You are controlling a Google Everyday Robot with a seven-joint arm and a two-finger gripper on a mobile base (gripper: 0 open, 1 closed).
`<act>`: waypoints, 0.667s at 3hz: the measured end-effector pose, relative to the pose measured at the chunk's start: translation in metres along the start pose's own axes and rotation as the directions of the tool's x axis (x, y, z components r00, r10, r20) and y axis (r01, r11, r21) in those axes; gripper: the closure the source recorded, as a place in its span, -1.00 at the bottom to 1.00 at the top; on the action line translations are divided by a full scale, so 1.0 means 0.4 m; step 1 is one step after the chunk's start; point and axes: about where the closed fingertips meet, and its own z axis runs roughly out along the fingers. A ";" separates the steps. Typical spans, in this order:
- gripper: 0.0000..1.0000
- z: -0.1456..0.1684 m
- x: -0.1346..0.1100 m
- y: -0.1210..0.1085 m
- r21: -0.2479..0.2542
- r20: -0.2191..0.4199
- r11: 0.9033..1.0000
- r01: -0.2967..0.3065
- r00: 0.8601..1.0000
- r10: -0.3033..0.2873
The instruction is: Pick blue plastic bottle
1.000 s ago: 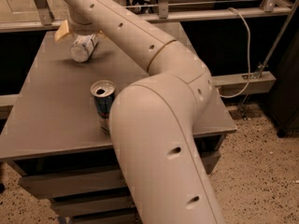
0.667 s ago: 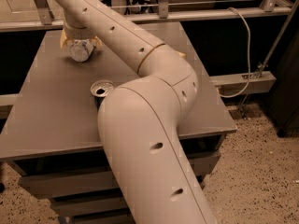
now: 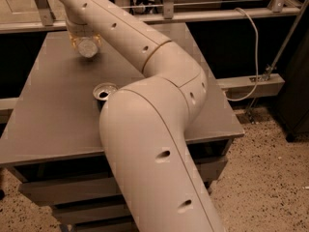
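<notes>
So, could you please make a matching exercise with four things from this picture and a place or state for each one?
1 blue plastic bottle
2 drink can
3 white cable
4 gripper

a hangs right of the table
b at the arm's end, over the table's far left
c stands upright, partly hidden by the arm
d between the gripper's fingers

Pairs: 1-d, 2-c, 3-a, 4-b

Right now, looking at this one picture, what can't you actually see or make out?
Camera view, the only one:
The gripper, at the far left of the table: I can't tell whether its fingers grip the bottle yet.
The blue plastic bottle, between the gripper's fingers: only one pale end shows; label unreadable.
The drink can: the arm covers its body; only the top shows.
</notes>
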 end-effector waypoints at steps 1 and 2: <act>0.91 -0.122 0.021 0.006 0.002 -0.082 1.000 0.016 0.997 -0.015; 1.00 -0.281 0.000 -0.014 0.101 -0.169 0.995 0.006 0.986 0.012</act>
